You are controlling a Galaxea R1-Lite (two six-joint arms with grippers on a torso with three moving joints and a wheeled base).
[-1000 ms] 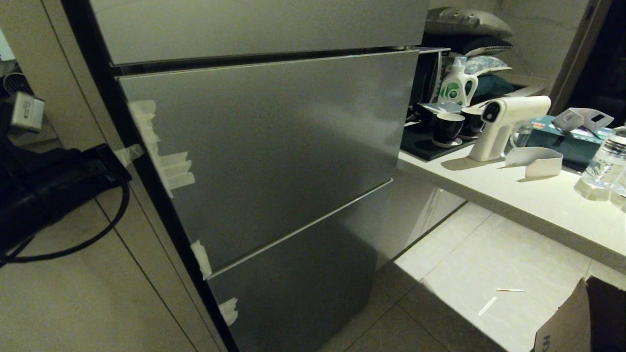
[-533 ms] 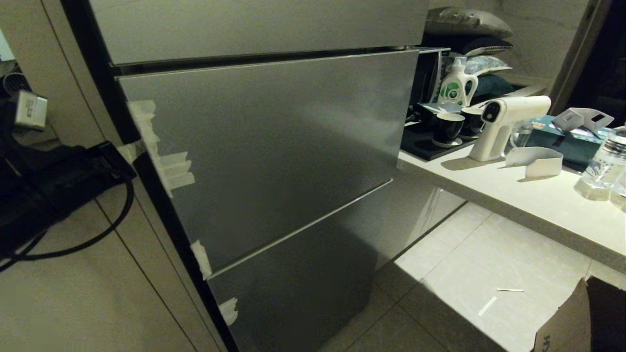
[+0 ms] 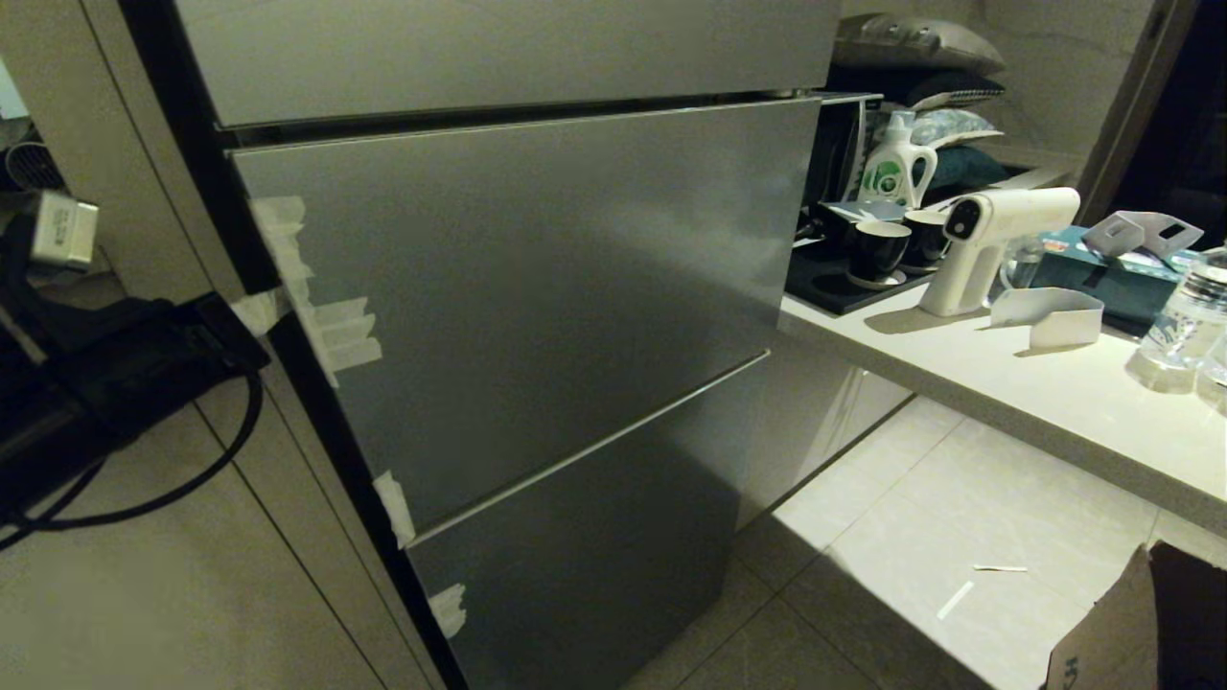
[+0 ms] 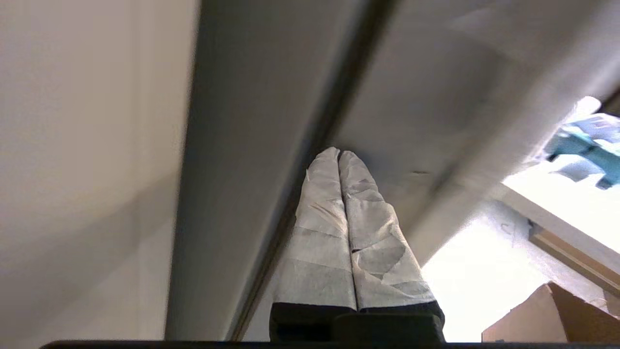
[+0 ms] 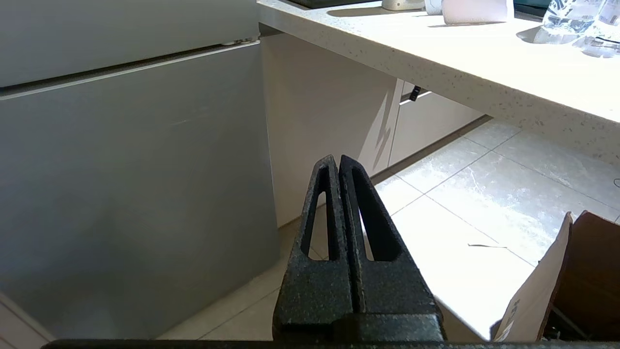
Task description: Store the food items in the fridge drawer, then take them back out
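Note:
The fridge stands closed: its grey steel middle panel [image 3: 537, 287] and lower panel [image 3: 594, 556] cover the front, so the fridge drawer is hidden behind them. No food items are in view. My left arm [image 3: 134, 369] reaches in from the left, and its gripper [image 3: 257, 311] is at the fridge's left edge. In the left wrist view that gripper [image 4: 338, 152] is shut and empty, its tape-wrapped fingers [image 4: 319, 218] pointing at the dark seam beside a panel. My right gripper [image 5: 338, 160] hangs parked and shut, low by the lower panel [image 5: 126, 194].
A pale counter [image 3: 1007, 383] runs along the right with a white handheld device [image 3: 987, 240], black cups [image 3: 877, 251] and a water bottle [image 3: 1184, 321]. A cardboard box [image 3: 1131, 632] sits on the tiled floor at lower right. Beige cabinet fronts [image 3: 144, 575] flank the fridge's left.
My left arm has crept a little to the right, toward the fridge's left edge. The fridge panels and the right arm have not moved.

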